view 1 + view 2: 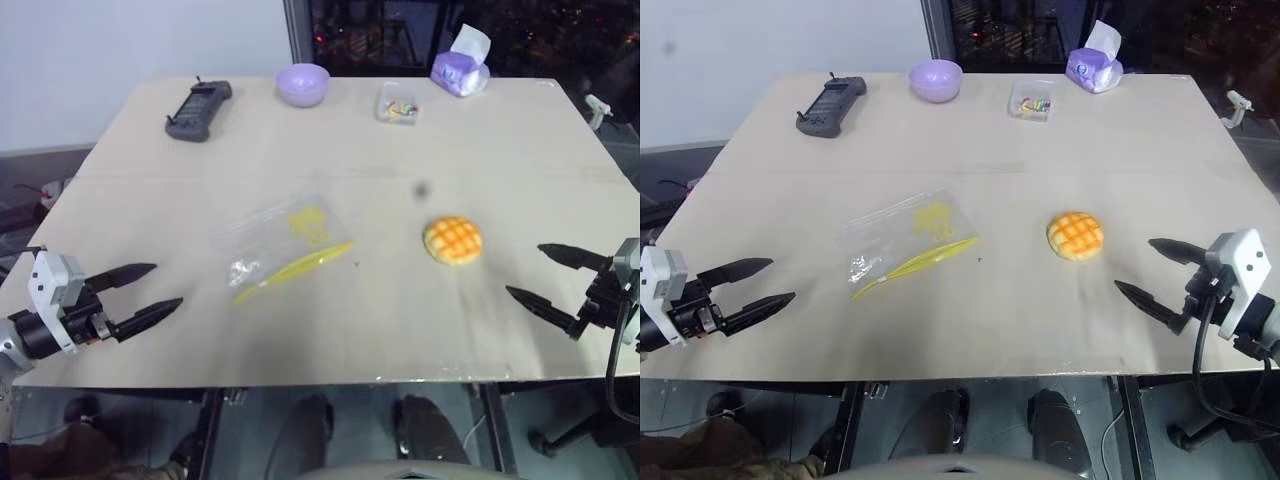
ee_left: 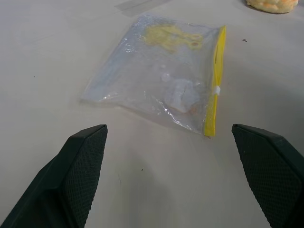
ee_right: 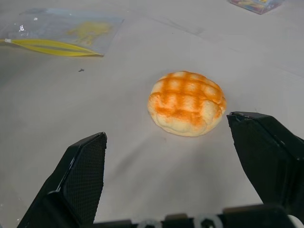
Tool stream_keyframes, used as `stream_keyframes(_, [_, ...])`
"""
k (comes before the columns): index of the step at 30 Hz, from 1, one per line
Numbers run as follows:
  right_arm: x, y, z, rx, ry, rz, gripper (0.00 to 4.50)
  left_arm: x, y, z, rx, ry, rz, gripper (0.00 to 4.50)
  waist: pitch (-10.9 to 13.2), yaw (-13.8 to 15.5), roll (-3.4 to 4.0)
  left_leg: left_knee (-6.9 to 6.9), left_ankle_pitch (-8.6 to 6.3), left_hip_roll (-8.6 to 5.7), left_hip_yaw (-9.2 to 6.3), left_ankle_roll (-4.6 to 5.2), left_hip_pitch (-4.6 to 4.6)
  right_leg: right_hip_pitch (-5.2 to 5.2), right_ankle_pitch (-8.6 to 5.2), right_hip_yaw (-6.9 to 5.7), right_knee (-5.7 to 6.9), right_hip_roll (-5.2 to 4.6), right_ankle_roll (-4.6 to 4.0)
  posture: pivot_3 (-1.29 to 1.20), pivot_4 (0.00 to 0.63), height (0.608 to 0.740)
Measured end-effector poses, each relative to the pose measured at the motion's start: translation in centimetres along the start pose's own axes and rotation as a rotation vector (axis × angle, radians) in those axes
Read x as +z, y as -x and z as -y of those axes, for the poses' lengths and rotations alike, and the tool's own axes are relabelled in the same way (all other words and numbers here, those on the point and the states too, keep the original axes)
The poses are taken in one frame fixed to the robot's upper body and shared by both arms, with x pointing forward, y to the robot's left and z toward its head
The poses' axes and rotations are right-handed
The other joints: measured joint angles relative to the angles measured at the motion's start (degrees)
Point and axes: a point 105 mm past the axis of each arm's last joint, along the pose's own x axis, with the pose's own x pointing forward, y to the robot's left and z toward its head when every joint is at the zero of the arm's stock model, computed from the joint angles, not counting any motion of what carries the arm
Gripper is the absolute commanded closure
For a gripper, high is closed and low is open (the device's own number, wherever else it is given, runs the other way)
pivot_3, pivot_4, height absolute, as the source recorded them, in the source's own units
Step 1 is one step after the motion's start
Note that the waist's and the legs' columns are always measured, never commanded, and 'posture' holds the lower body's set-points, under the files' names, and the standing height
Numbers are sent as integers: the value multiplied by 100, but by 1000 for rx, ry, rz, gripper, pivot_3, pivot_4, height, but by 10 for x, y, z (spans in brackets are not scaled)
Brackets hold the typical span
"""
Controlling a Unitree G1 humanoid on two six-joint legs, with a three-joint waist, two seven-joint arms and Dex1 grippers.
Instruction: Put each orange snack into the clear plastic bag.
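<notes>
The orange snack (image 1: 452, 240) is a round golden bun with a grid top, lying on the table right of centre. Left of it lies the clear plastic bag (image 1: 280, 246), flat, its yellow seal strip on the side facing me. My left gripper (image 1: 150, 289) hovers at the table's near left, open and empty, pointing toward the bag (image 2: 161, 80). At the near right my right gripper (image 1: 538, 275) is also open and empty, aimed at the bun (image 3: 186, 102), a short way off it.
Along the table's (image 1: 520, 160) far edge stand a black controller (image 1: 198, 110), a purple bowl (image 1: 302, 84), a small clear box of coloured bits (image 1: 398, 103) and a purple tissue pack (image 1: 460, 68). The near table edge runs just under both grippers.
</notes>
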Motion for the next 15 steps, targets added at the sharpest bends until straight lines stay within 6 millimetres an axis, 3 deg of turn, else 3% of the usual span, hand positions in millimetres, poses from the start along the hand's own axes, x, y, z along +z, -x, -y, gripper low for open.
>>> stream_keyframes(2, [0, -2, 0, 1, 3, 2, 0, 0, -1, -1, 18, 19, -1, 51, 0, -2, 0, 0, 0, 0, 0, 0, 2, 1, 0, 0, -1, 0, 0, 0, 150, 718])
stream_keyframes(7, [7, -28, -13, 77, 16, 54, 0, -2, -27, -5, 112, 233, 46, 51, 2, -12, -3, 6, 0, 0, -5, 0, 2, 1, 1, -3, 10, 2, 3, 0, 150, 718])
stream_keyframes(15, [18, -55, -28, 145, 60, 117, 0, -21, -34, 6, 116, 625, -180, 51, 4, -58, 0, 1, 0, -6, -12, 0, 4, -1, 1, -8, 15, 3, 4, 0, 150, 718])
